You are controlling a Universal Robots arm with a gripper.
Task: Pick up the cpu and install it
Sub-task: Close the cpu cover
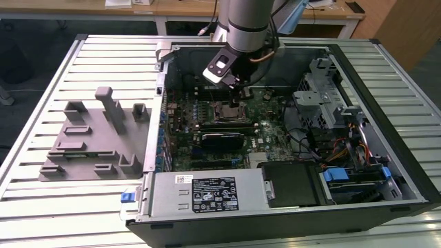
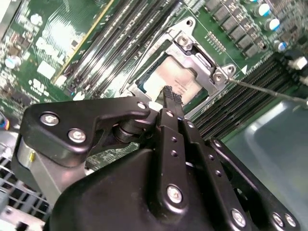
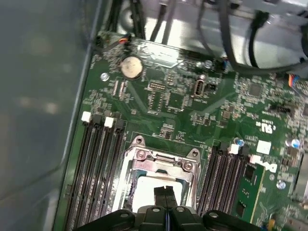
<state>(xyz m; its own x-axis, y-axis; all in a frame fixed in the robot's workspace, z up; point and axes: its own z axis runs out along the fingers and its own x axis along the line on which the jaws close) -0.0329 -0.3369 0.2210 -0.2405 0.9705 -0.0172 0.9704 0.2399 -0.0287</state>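
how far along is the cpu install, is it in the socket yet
Looks done: the cpu lies flat inside the socket frame on the motherboard, not carried.
In hand: nothing. The gripper is shut, its fingertips together right over the chip's top plate; whether they touch it is unclear.
Left: I can't tell whether the chip is fully seated or the frame locked down.

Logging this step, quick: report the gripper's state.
Gripper: shut, holding nothing, its tips right over the chip in its socket.
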